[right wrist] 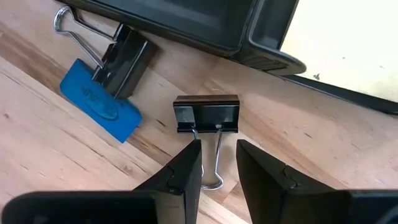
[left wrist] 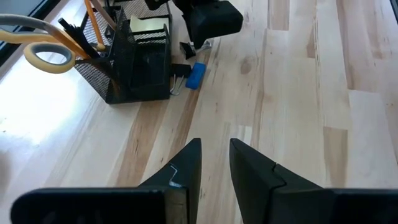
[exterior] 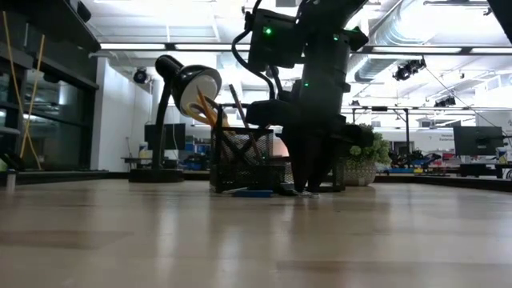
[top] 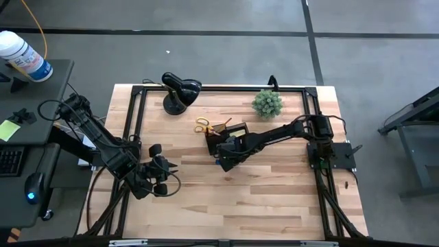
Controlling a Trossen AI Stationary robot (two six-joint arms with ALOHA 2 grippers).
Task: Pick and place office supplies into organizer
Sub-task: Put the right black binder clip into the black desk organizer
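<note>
The black mesh organizer [top: 226, 132] stands mid-table with yellow-handled scissors [top: 201, 125], orange pens [left wrist: 93, 18] and a yellow sticky-note pad [right wrist: 348, 37] in it. Just in front of it a black binder clip [right wrist: 206, 115] lies flat on the wood. A second clip [right wrist: 123, 57] rests partly on a small blue block [right wrist: 99, 106]. My right gripper [right wrist: 219, 165] points down over the first clip, open, with the clip's wire handle [right wrist: 214, 158] between its fingers. My left gripper [left wrist: 216, 158] hangs open and empty above the table's left part. My right gripper comes from above with a finger on either side of the clip's wire handle [right wrist: 216, 149], and the fingers lie across it. The clip lies flat on the table. I cannot tell whether either finger touches the wire.
A black desk lamp [top: 180, 90] stands at the far left of the table and a small green plant [top: 267, 103] behind the organizer. Bare wood [top: 240, 206] stretches across the near half of the table.
</note>
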